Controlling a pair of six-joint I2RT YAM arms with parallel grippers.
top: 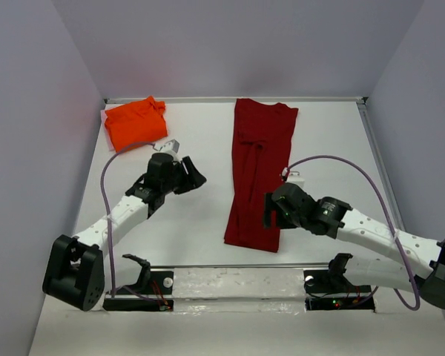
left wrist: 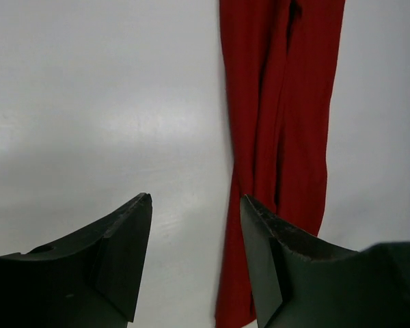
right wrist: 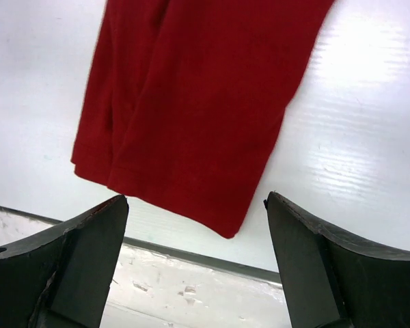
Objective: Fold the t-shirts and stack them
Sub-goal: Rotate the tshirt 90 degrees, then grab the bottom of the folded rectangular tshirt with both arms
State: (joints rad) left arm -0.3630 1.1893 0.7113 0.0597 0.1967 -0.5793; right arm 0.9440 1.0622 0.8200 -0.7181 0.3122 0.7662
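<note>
Right gripper (top: 270,211) hangs with jaws wide and empty over the near end of the red shirt (top: 256,170). In the wrist view its fingertips straddle the hem's corner. Left gripper (top: 191,178) is also parted, somewhat less so, and holds nothing. It is above bare table (top: 193,237), off to the shirt's left side and facing it.

Red shirt lies as a long narrow strip down the middle of the table, already doubled lengthwise, with loose ridges along its centre. Orange shirt (top: 135,123) sits in the far left corner, roughly folded and lumpy.

Likely next is folding the strip end over end, and the risks lie there:
- A shallow pinch at the hem may take only the top layer, so the lengthwise fold peels open when lifted.
- If only one corner is gripped while the left arm is off the cloth, the strip may twist or land skewed.
- The hem lies near the table's front seam, so fingers coming down could catch there.
- The uneven orange bundle makes a poor base or top for a stack.
</note>
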